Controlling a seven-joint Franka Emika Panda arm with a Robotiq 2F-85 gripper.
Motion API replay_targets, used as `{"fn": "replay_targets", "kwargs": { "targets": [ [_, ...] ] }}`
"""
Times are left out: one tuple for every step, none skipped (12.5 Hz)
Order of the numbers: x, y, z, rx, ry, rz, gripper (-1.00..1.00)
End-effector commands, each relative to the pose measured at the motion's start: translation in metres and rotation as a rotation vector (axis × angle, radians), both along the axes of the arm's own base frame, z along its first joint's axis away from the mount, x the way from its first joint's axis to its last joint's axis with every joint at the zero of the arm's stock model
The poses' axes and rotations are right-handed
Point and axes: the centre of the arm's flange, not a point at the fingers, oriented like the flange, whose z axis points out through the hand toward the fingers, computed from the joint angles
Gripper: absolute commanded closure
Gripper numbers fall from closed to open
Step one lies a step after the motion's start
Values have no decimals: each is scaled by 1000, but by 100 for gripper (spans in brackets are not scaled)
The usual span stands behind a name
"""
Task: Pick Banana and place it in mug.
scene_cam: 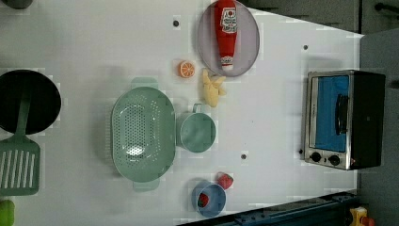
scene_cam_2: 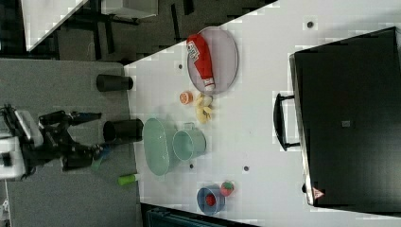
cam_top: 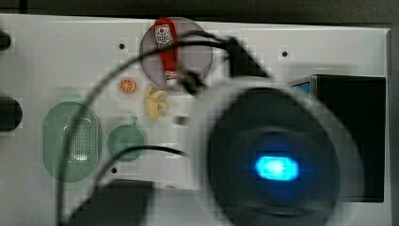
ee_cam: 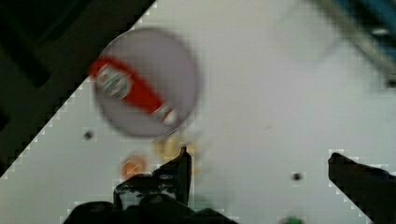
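The pale yellow banana [scene_cam: 212,89] lies on the white table just below the plate in the left view, a short way from the mug's handle. It also shows as banana [cam_top: 155,103] and banana [scene_cam_2: 203,108]. The round teal mug [scene_cam: 197,132] stands upright and empty beside the colander, seen too as mug [cam_top: 126,141] and mug [scene_cam_2: 189,143]. My gripper [ee_cam: 259,161] hovers well above the table, open, with nothing between its fingers [ee_cam: 182,170]. In the wrist view the blurred banana [ee_cam: 170,144] sits just beyond one fingertip.
A ketchup bottle [scene_cam: 227,30] lies on a grey plate [scene_cam: 249,42]. An orange slice [scene_cam: 187,69], a green colander [scene_cam: 141,134], a blue bowl [scene_cam: 209,200] with strawberries, a toaster oven [scene_cam: 343,120], a black pan [scene_cam: 42,101] and a spatula [scene_cam: 19,165] stand around.
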Motion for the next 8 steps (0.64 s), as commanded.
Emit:
{"fn": "replay_targets", "kwargs": {
  "targets": [
    [10, -7, -29, 19, 117, -44, -100],
    [11, -9, -28, 20, 107, -47, -100],
    [13, -9, -28, 20, 95, -48, -100],
    [15, -10, -30, 19, 88, -48, -100],
    [16, -10, -32, 19, 92, -48, -100],
    [17, -10, -35, 19, 97, -48, -100],
    [18, -10, -36, 19, 99, -48, -100],
    [18, -9, -37, 19, 101, -48, -100]
  ]
}}
